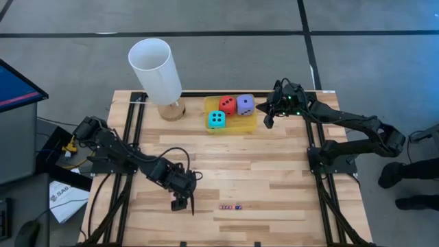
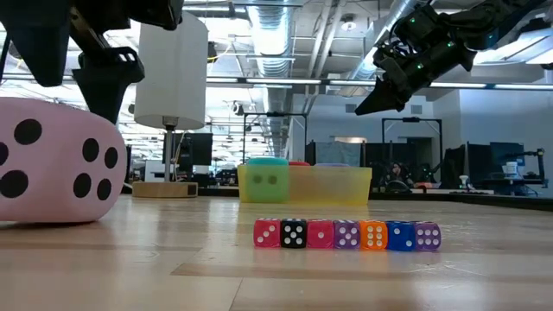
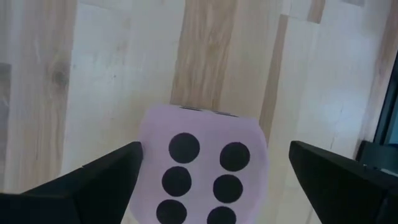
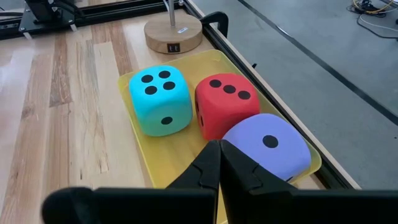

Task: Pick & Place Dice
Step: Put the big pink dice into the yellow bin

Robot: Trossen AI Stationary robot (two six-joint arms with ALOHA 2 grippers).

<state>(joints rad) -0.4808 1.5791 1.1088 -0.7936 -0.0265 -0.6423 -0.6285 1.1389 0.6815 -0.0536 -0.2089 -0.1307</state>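
Observation:
A pink die (image 3: 202, 174) sits on its bottom face on the wooden table (image 1: 274, 171), six pips up; it also fills the left of the low view as the pink die (image 2: 56, 164). My left gripper (image 3: 214, 155) hangs open just over it, pointing down, one finger on each side, and it hides the die in the high view, where the left gripper (image 1: 184, 200) is near the front left. The cyan die (image 4: 158, 99), red die (image 4: 224, 106) and purple die (image 4: 267, 149) rest in a yellow tray (image 1: 245, 125). My right gripper (image 4: 221, 155) is shut and empty above the tray's right end.
A lamp with a white shade (image 1: 156, 68) and a round wooden base (image 1: 171, 110) stands just left of the tray. A row of tiny dice (image 1: 230, 206) lies near the front edge, right of my left gripper. Black frame rails (image 1: 134, 130) run along both sides.

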